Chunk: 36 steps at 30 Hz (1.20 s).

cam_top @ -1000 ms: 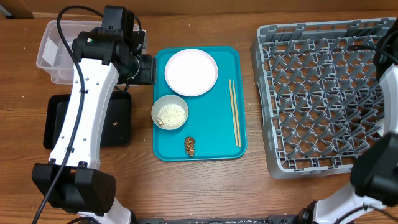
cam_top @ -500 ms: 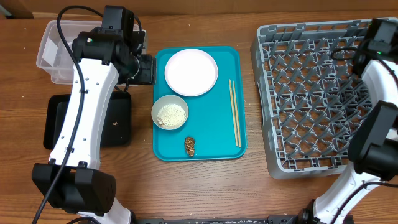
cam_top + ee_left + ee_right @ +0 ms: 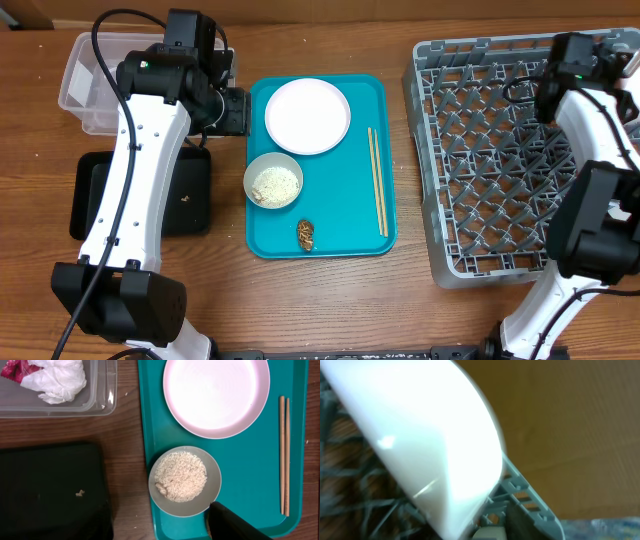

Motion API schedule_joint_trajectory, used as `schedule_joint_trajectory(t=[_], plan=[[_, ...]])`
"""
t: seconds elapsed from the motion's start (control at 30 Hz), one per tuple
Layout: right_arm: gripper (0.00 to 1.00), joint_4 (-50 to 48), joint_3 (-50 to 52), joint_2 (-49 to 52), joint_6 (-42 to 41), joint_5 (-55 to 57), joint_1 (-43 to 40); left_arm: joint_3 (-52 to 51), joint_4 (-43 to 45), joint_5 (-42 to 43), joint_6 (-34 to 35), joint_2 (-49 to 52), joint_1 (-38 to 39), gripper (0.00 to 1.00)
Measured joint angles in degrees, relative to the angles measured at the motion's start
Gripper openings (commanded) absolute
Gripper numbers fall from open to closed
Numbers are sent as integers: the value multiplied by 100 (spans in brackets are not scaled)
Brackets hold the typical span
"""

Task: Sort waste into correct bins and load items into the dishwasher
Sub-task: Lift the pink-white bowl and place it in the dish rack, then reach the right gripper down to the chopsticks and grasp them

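Teal tray (image 3: pixel 340 205): one plate (image 3: pixel 307 115), one rice bowl (image 3: pixel 273 181), two chopsticks (image 3: pixel 377 180).

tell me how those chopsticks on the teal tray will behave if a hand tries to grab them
The chopsticks look thin and straight, so probably stiff and light. They lie flat, side by side, on the smooth teal tray, so a nudge would likely slide or roll them apart. Pinching both at once may be tricky.
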State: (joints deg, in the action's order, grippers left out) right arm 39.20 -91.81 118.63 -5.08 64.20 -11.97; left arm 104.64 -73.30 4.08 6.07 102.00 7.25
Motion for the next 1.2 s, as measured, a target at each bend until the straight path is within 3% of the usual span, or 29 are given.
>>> schedule_joint_trajectory(t=[0.2, 0.47, 0.63, 0.77, 0.93, 1.2], plan=[[62, 210, 0, -2, -227, -157, 181, 0, 0, -2, 2, 0, 0, 65], [92, 208, 17, -800, -319, -756, 184, 0, 0, -2, 2, 0, 0, 65], [93, 442, 15, -1910, -236, -1805, 201, 0, 0, -2, 15, 0, 0, 66], [83, 1010, -4, -2562, -175, -3265, 323, 0, 0, -2, 20, 0, 0, 68], [87, 2024, 4, -2575, -234, -5742, 793, 0, 0, -2, 20, 0, 0, 70], [84, 2771, 166, -2549, -273, -6802, 2039, -2, 0, -2, 22, 0, 0, 73]])
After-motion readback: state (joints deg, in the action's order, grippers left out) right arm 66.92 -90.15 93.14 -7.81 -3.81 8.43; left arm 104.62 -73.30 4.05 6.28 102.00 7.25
